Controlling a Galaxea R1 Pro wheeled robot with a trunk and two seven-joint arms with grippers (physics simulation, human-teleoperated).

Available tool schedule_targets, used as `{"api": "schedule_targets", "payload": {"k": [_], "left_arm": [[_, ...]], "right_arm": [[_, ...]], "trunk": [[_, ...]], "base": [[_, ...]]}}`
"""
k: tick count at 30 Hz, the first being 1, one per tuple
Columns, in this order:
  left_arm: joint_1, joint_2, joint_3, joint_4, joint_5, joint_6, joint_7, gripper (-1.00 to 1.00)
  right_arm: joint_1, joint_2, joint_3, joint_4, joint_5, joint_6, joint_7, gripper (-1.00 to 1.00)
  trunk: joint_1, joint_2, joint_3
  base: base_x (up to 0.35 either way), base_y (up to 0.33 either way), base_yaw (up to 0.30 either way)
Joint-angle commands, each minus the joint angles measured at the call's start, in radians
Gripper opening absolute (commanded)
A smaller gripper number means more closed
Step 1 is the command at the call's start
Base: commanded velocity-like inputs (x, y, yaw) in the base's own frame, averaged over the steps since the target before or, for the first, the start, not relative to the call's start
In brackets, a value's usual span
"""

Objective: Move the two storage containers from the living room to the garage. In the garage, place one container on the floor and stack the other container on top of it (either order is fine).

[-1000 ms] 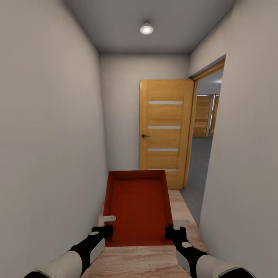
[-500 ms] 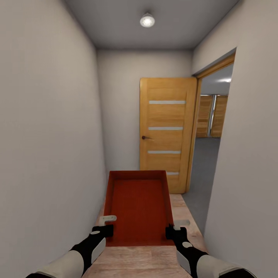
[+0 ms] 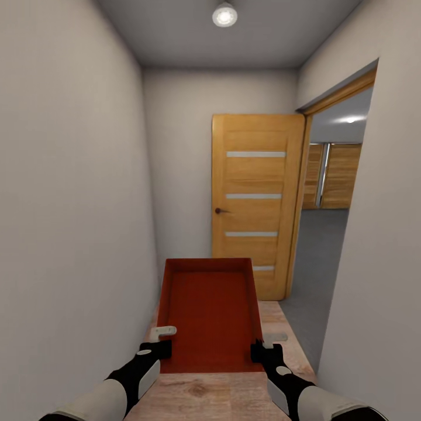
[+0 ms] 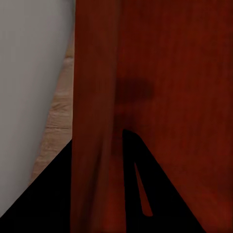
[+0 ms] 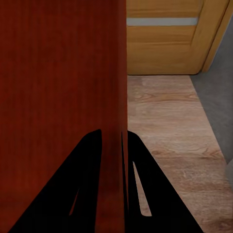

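Storage container [image 3: 210, 313], red-orange and open-topped, is carried above the wood-plank floor [image 3: 275, 327] of a narrow corridor, the left gripper [image 3: 156, 349] clenched over its left wall, the right gripper [image 3: 262, 352] clenched over its right wall, facing a wooden door [image 3: 255, 199]

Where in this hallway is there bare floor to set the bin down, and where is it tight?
Bare wood floor lies between the storage container and the right wall, up to the open door. Grey floor opens through the doorway beyond. It is crowded on the left: the container runs near the left wall, and the left tool and right tool clamp its side walls.
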Motion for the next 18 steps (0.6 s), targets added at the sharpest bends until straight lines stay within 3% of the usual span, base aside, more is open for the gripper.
{"api": "schedule_targets", "payload": {"k": [1, 18], "left_arm": [[-0.001, 0.019, 0.015, -0.005, -0.008, -0.016, 0.012, -1.0], [-0.001, 0.019, 0.014, -0.005, -0.008, -0.016, 0.012, -1.0]], "right_arm": [[0.0, -0.007, -0.051, 0.003, -0.028, -0.006, -0.001, -1.0], [0.0, -0.009, -0.051, 0.003, -0.029, -0.006, -0.001, -1.0]], "trunk": [[0.001, 0.0, 0.0], [0.001, 0.0, 0.0]], "base": [[0.321, 0.0, 0.0], [0.321, 0.0, 0.0]]}}
